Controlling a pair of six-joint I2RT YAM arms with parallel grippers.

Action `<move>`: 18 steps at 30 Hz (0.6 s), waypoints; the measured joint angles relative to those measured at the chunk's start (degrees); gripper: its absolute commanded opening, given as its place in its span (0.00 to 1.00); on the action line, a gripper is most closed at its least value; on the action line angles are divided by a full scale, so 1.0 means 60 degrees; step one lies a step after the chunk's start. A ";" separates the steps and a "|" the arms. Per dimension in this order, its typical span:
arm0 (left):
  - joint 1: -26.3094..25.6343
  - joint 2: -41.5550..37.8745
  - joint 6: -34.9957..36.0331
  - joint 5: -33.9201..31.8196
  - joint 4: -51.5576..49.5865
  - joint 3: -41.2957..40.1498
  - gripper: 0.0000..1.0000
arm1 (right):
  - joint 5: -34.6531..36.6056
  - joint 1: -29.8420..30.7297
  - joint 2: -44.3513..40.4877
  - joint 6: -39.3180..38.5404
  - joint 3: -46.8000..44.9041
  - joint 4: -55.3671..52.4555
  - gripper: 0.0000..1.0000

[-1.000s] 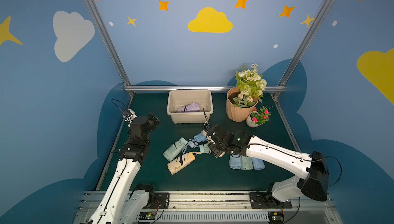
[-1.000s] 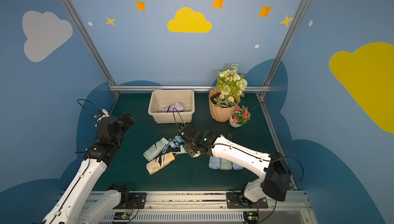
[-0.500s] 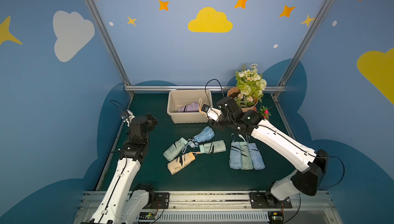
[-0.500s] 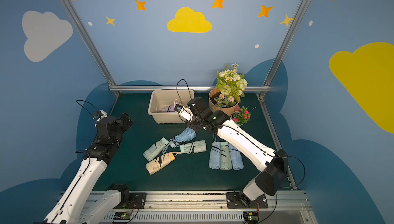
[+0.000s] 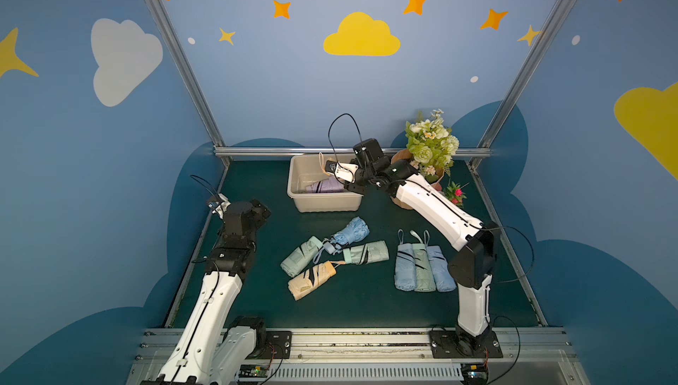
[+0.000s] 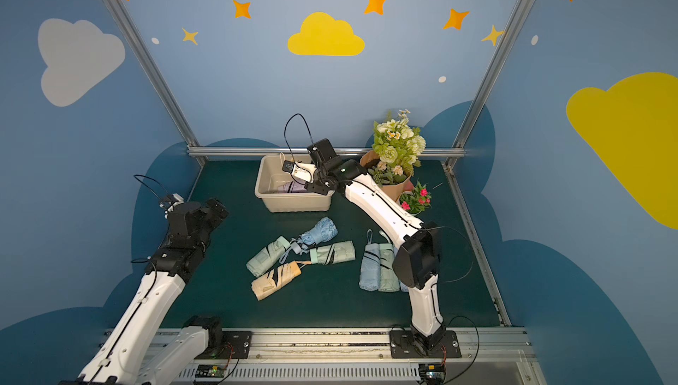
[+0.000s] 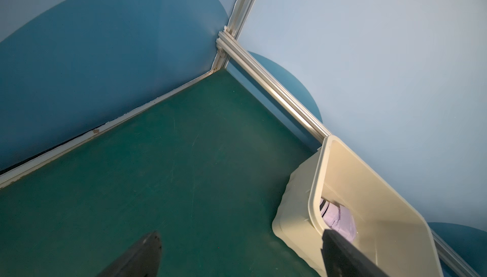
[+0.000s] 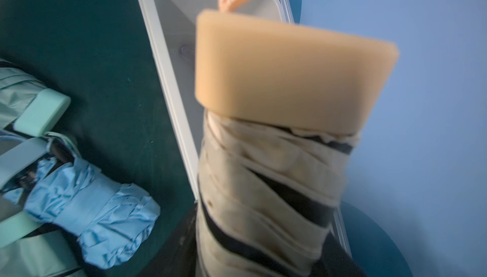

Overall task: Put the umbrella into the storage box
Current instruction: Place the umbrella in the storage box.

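Over storage box point(image 5: 324, 204) | right tool point(image 5: 347, 176) clamps cream umbrella point(image 8: 276, 178), clear only in wrist view | left tool point(image 7: 241, 253) apart

Left arm point(image 5: 214, 297) and right arm point(image 5: 433, 207) in white shells, black joints point(image 5: 473, 266), thin black cables point(image 5: 343, 114), left gripper point(image 7: 239, 233) with dark tapered fingers point(image 7: 142, 254), black base plates point(image 5: 466, 344)

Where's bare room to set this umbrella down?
Storage box: floor bare behind and left of the lilac umbrella. Mat: free between box and left arm, and along the front rail. Crowded: umbrella cluster at centre, umbrella row beside right arm.
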 measured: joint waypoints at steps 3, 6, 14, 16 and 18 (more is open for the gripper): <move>0.0000 -0.0117 -0.0055 0.0007 -0.0171 -0.0131 1.00 | 0.0120 0.0000 0.0998 -0.0514 0.0969 -0.0033 0.30; 0.0000 -0.0222 -0.0091 0.0007 -0.0266 -0.0200 1.00 | 0.0215 -0.0004 0.1770 -0.0863 0.1661 -0.0044 0.28; 0.0000 -0.0339 -0.0102 0.0007 -0.0437 -0.0317 1.00 | 0.0109 -0.0066 0.2586 -0.1373 0.2022 0.0025 0.29; 0.0000 -0.0328 -0.0102 0.0015 -0.0492 -0.0331 1.00 | 0.0040 -0.0095 0.2743 -0.1392 0.2029 0.0073 0.31; 0.0000 -0.0317 -0.0098 0.0044 -0.0499 -0.0331 1.00 | 0.0004 -0.0106 0.2911 -0.1395 0.2058 0.0117 0.33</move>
